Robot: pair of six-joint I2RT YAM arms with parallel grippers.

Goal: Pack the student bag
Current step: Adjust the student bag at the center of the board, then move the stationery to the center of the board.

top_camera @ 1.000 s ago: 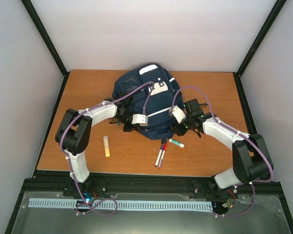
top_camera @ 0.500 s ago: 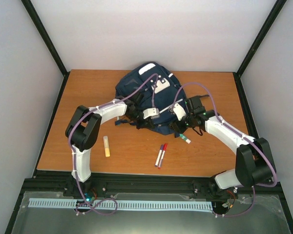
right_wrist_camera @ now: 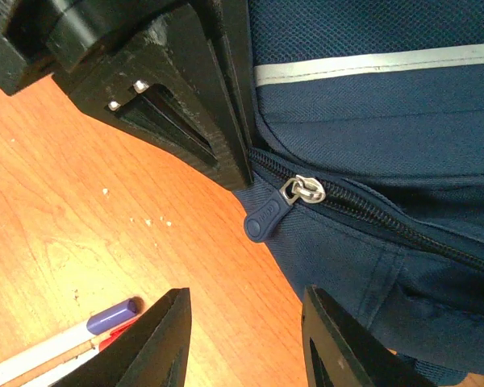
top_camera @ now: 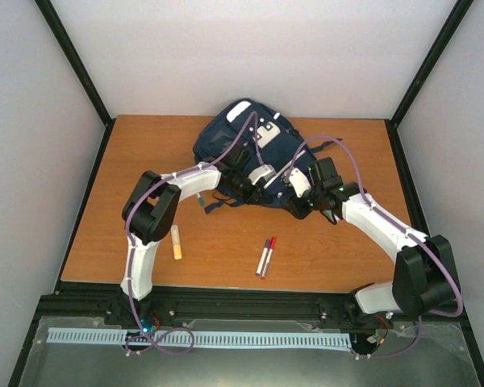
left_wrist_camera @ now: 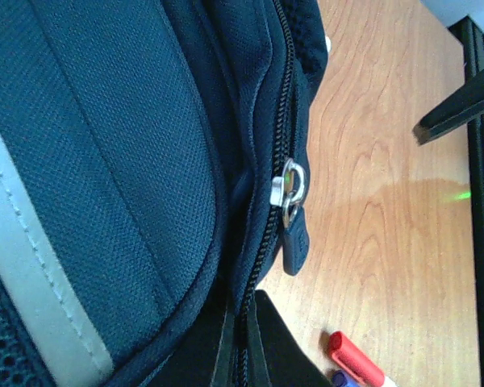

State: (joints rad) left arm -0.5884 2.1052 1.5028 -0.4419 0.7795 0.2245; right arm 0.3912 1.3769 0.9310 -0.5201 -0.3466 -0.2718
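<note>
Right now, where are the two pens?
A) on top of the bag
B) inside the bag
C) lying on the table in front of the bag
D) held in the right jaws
C: the two pens lie side by side on the table, nearer the arm bases than the student bag, and nothing is holding them.

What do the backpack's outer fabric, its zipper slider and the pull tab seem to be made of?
The student bag shell looks like woven synthetic fabric in matte navy, with a fine weave visible. The zipper slider appears to be metal: it is silvery with bright glints. The pull tab looks like moulded rubber or plastic, smooth and matte navy. I cannot tell which.
</note>
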